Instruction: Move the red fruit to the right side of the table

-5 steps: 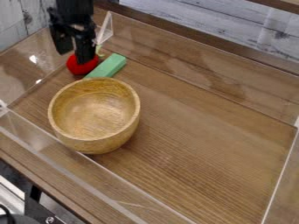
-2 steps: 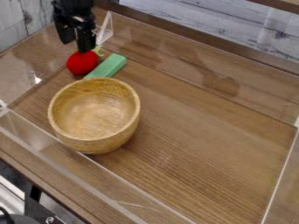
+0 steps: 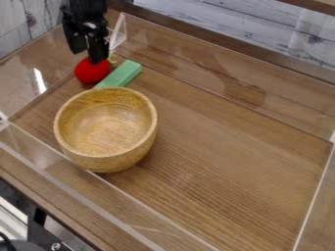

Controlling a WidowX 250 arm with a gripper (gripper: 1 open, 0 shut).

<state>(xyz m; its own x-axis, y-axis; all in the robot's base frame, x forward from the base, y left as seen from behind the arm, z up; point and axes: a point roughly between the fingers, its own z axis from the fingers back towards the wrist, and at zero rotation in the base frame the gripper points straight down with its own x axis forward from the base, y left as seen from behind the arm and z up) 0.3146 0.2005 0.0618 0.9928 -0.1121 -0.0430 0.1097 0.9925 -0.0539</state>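
The red fruit (image 3: pixel 90 71) is small, round and bright red, and it lies on the table (image 3: pixel 222 127) at the far left. It touches the left end of a flat green block (image 3: pixel 123 74). My black gripper (image 3: pixel 86 51) points down just above and behind the fruit. Its two fingers (image 3: pixel 101 46) stand apart, open, with nothing between them. The fingertips end at about the fruit's top; I cannot tell whether they touch it.
A large wooden bowl (image 3: pixel 105 127) stands empty in front of the fruit, at the left front. Low clear plastic walls (image 3: pixel 314 201) edge the tabletop all round. The brown wood surface stretches from the middle to the right side.
The gripper has shifted a little toward the back of the table, so more of the fruit shows below it. Its fingers stayed open. The fruit, block and bowl have not moved.
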